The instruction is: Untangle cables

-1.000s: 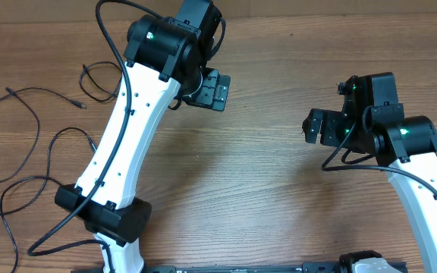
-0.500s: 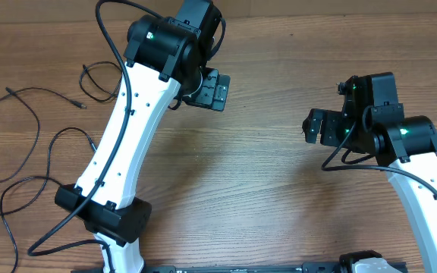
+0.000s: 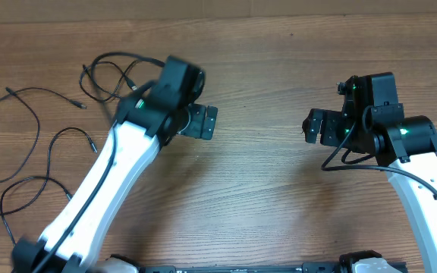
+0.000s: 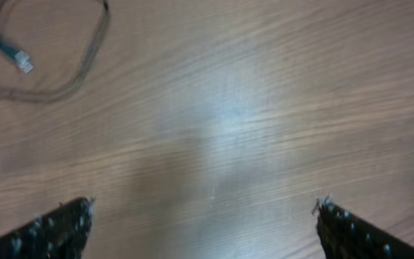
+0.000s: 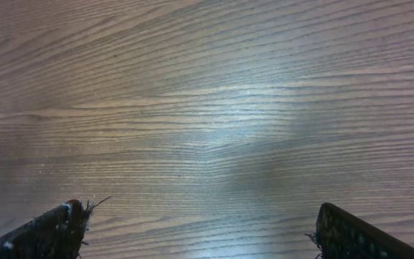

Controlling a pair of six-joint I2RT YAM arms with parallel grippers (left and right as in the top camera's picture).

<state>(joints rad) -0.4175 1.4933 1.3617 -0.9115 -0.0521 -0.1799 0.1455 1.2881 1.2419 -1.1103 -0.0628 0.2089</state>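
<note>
Since the earlier frame the left arm (image 3: 120,163) has swung down and leans low across the counter (image 3: 264,189). It carries the left gripper (image 3: 202,121) nearer the middle of the wood. The right gripper (image 3: 315,127) has not shifted.

The left arm is smeared by motion in the overhead view, so its outline is soft. It covers part of the cables (image 3: 49,152), where a loop passes under it just behind the left gripper. Other strands run off the picture's edge on the far side of the arm from the left gripper, so their full length cannot be followed. The left wrist view is blurred too. In the right wrist view a dark sliver in the top corner is too small to identify.

The cables are thin black cords lying in loose, open curves, mostly on the outer side of the arm. Several end in small plugs. The left wrist view catches one loop (image 4: 85,68) and a bluish plug (image 4: 16,56) with a pale tip, flat on the wood ahead of the jaws.

Both sets of jaws stand spread wide with only bare wood between them, on the left gripper (image 4: 203,208) and on the right gripper (image 5: 200,212). Neither has hold of anything.

The counter is brown wood-grain with a soft glare. A pale strip runs along its far edge.
</note>
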